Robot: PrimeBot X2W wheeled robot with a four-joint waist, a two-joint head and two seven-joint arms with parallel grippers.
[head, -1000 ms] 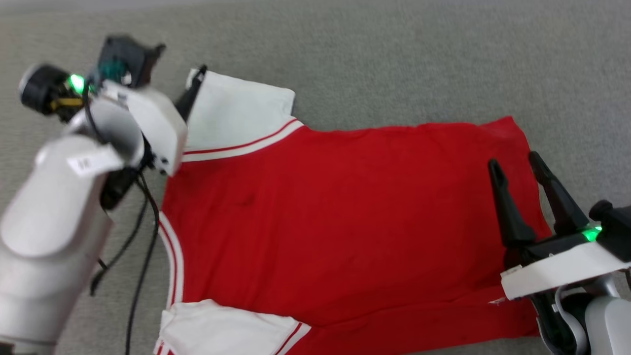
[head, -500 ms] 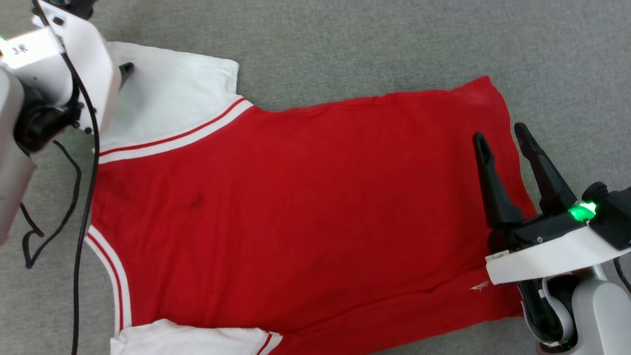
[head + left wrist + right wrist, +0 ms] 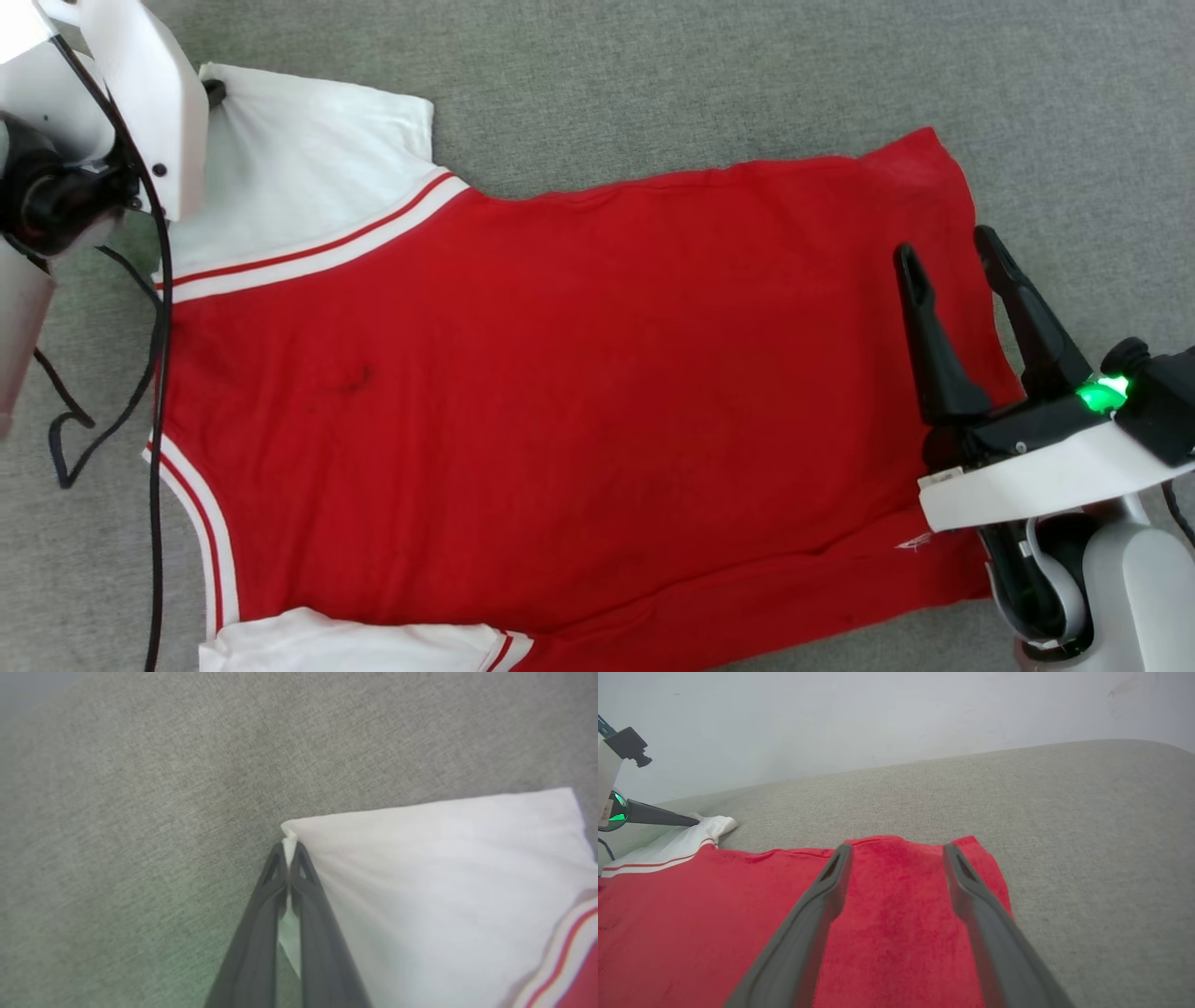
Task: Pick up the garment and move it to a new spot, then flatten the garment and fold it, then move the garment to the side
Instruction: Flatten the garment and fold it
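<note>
Shirt (image 3: 560, 392) laid out pretty flat, no fold yet, I'd say flattening stage.
Head view: soft red knit, hem (image 3: 934, 177) under the right gripper (image 3: 945, 250), fingers wide apart, holding nothing. Left wrist: left gripper (image 3: 289, 851) pinched tight on the white sleeve (image 3: 420, 882) corner, thin cloth between the tips. Right wrist: fuzzy hem between the fingers, rough grey surface (image 3: 1064, 835) beyond.

One garment (image 3: 560, 373), one grey surface (image 3: 653, 84), two grippers: left gripper (image 3: 289, 854) and right gripper (image 3: 948, 252)
</note>
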